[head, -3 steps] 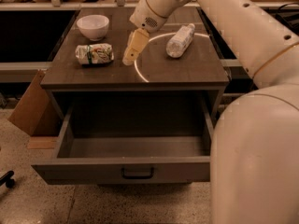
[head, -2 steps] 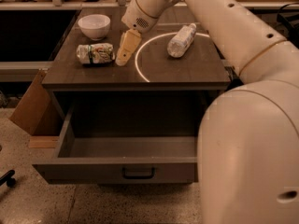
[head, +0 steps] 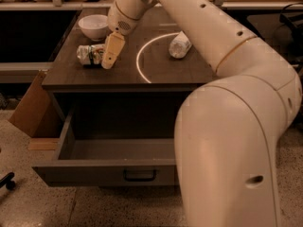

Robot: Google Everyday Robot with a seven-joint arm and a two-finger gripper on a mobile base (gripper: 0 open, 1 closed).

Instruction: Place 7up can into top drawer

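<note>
The can point(head: 90, 55) lies on its side near the counter's point(head: 156, 72) left edge, in front of the bowl point(head: 94, 26). The end effector point(head: 110, 59) hangs just beside the can's right end; whether it is spread or pressed together cannot be told. The drawer point(head: 85, 173) stands open below the front edge.

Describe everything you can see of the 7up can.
The 7up can is a small silvery can with green markings and dented sides. It lies on its side on the dark tabletop, in front of the white bowl. The gripper hangs at its right end in the picture, covering that end; contact cannot be told.
</note>
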